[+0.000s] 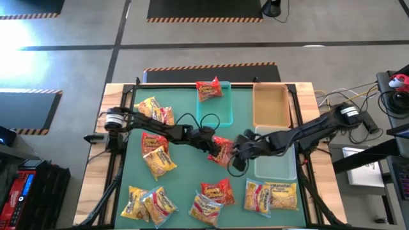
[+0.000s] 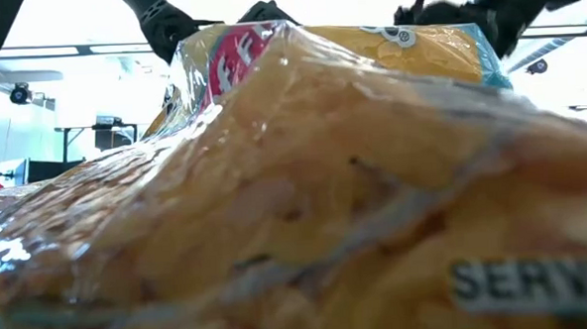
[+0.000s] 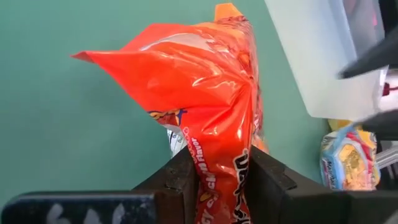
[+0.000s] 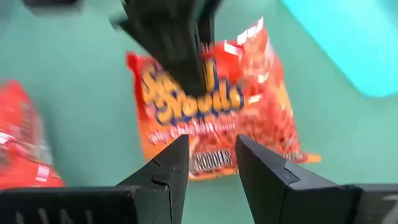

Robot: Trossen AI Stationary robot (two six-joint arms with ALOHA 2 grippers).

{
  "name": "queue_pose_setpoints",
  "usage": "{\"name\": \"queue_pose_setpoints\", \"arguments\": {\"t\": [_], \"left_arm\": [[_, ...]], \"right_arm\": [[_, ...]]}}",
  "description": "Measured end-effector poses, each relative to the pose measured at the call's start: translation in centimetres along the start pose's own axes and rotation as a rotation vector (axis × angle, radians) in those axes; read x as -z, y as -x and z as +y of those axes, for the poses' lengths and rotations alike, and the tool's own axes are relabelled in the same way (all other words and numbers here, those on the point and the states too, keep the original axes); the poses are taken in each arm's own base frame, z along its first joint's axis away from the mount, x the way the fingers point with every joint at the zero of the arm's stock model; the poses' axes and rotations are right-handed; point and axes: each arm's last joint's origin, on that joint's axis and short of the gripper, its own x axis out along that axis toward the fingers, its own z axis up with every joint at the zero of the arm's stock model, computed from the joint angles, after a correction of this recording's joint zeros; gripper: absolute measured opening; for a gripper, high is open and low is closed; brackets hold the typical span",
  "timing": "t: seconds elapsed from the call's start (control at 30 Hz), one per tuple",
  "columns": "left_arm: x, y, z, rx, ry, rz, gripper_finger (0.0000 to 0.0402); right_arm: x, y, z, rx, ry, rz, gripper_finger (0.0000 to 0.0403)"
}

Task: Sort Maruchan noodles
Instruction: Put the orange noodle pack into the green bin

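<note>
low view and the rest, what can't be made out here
- Low view: a yellow noodle packet against the lens hides the table.
- Left wrist view: the red packet in the left gripper runs off the picture's edge; its print is partly folded away.
- Right wrist view: the right gripper hangs above that packet; its label is blurred.

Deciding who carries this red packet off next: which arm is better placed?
Left, probably. The left gripper already pinches the red packet, while the right gripper only faces it with nothing between its fingers.
</note>
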Motion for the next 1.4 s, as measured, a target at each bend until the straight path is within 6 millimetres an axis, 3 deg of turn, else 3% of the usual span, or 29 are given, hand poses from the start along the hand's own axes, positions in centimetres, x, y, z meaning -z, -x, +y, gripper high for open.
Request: {"name": "queue_pose_setpoints", "arguments": {"t": [0.13, 0.37, 0.63, 0.77, 0.9, 1.03, 1.23, 1.4], "left_arm": [[-0.8, 0.6, -0.8, 0.030, 0.002, -0.029, 0.0085], [-3.3, 1.5, -4.2, 0.098, -0.064, -0.124, 0.0085], [-8.7, 4.2, -5.6, -0.170, -0.226, -0.203, 0.0085], [-11.8, 5.7, -5.9, -0.208, -0.346, -0.258, 0.0085], [-14.8, 7.0, -4.8, -0.241, -0.430, -0.300, 0.0085], [-17.2, 8.2, -2.5, -0.326, -0.476, -0.298, 0.0085], [-19.0, 9.8, 2.1, -0.495, -0.554, -0.147, 0.0085], [-19.9, 10.8, 4.3, -0.518, -0.724, -0.026, 0.0085]], "right_arm": [[-0.9, 1.6, 0.0, -0.037, -0.018, -0.057, 0.0123], [-1.6, 3.4, -0.2, -0.084, -0.011, -0.114, 0.0123], [-2.2, 4.8, -0.3, -0.129, 0.055, -0.164, 0.0123], [-2.2, 4.8, -0.3, -0.121, 0.077, -0.165, 0.0123], [-2.0, 4.4, -0.3, -0.094, 0.090, -0.154, 0.0123], [-1.8, 3.9, -0.5, -0.032, 0.087, -0.150, 0.0123], [-1.6, 3.2, -0.9, 0.103, 0.075, -0.172, 0.0123], [-1.9, 2.6, -1.7, 0.151, 0.042, -0.182, 0.0123]]}}
